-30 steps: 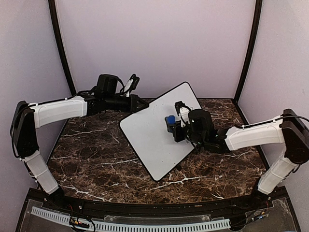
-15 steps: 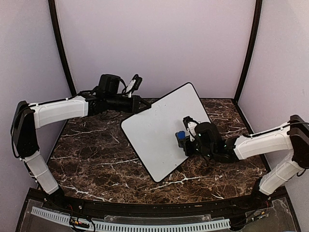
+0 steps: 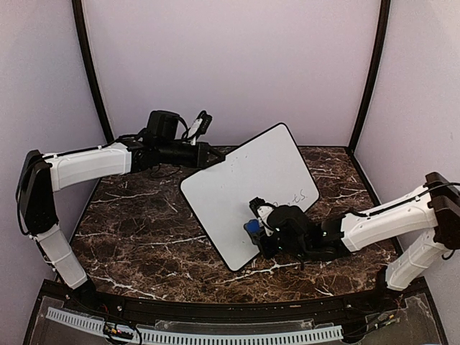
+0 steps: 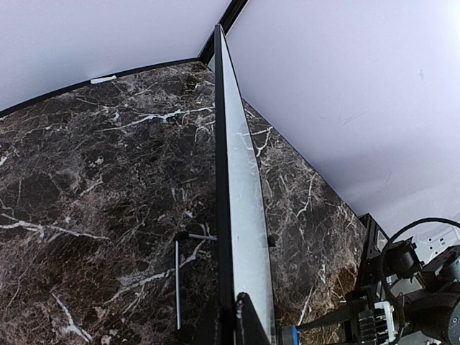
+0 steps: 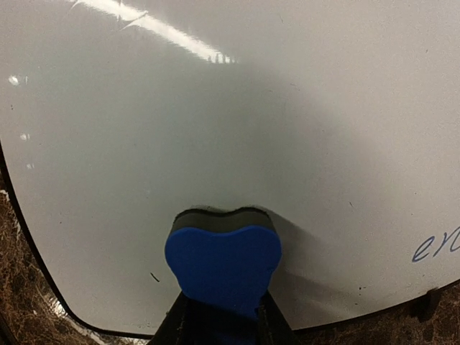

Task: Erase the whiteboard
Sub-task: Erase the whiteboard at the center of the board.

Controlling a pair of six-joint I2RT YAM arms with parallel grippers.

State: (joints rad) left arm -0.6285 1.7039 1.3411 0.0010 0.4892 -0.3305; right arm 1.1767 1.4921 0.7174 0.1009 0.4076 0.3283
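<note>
The whiteboard (image 3: 230,183) stands tilted on the marble table, white with a thin black frame. Faint blue-grey handwriting (image 3: 298,195) shows near its right edge, and its start (image 5: 438,244) appears in the right wrist view. My left gripper (image 3: 208,157) is shut on the board's upper left edge; the left wrist view looks edge-on along the whiteboard (image 4: 241,201), with the gripper (image 4: 237,320) clamped at the bottom. My right gripper (image 3: 254,231) is shut on a blue eraser (image 3: 251,227), whose dark felt face presses on the whiteboard (image 5: 230,108) near its lower corner. The eraser (image 5: 223,259) is squeezed between the fingers.
A thin metal stand leg (image 4: 177,277) props the board from behind on the dark marble table (image 3: 136,215). Purple walls with black corner posts (image 3: 368,79) close the back and sides. A perforated white strip (image 3: 201,334) runs along the near edge.
My right gripper has carried the eraser across the board, first right and down, then left to the lower corner. The handwriting near the right edge is now uncovered. The board shifted slightly.
</note>
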